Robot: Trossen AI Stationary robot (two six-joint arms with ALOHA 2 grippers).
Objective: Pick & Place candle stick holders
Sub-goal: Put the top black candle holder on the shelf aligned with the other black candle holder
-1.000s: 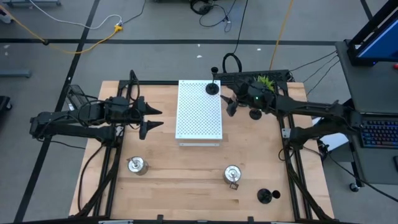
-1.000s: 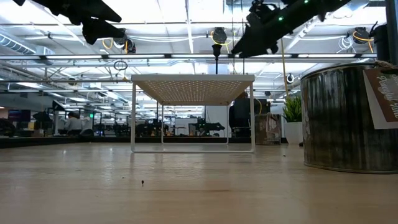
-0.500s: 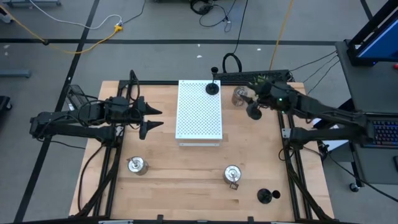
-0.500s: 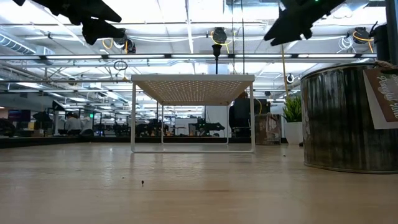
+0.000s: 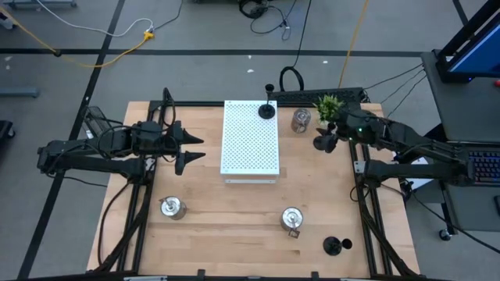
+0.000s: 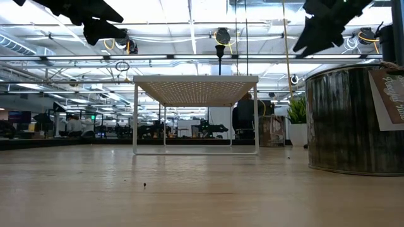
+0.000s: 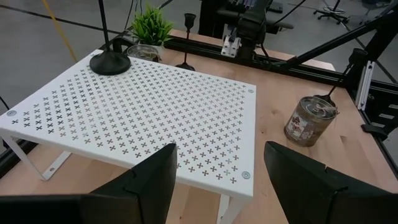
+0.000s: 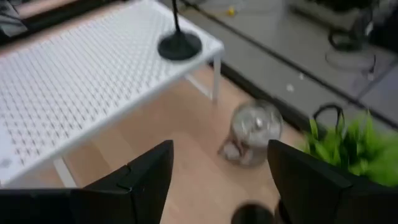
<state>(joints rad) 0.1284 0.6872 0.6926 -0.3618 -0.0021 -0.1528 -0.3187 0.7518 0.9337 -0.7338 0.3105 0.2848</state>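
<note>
One black candle stick holder (image 5: 267,109) stands on the white perforated board (image 5: 250,144), at its far right corner; it also shows in the right wrist view (image 8: 179,43). A silver holder (image 5: 301,119) stands on the table between the board and the green plant (image 5: 328,104). Another black holder (image 5: 319,144) stands just below my right gripper (image 5: 326,139), which is open and empty (image 8: 217,186). Two more silver holders (image 5: 172,207) (image 5: 292,219) and a black one (image 5: 336,246) stand near the front edge. My left gripper (image 5: 191,148) hovers open and empty left of the board.
The board stands on legs with room under it (image 6: 196,126). One silver holder (image 6: 350,120) stands close to the low camera. Bare wood lies between the board and the front holders.
My right gripper has gone from beside the board's far right corner toward the table's right edge, and now hangs beside the plant. This has uncovered the silver holder between board and plant. The holders have stayed in place.
</note>
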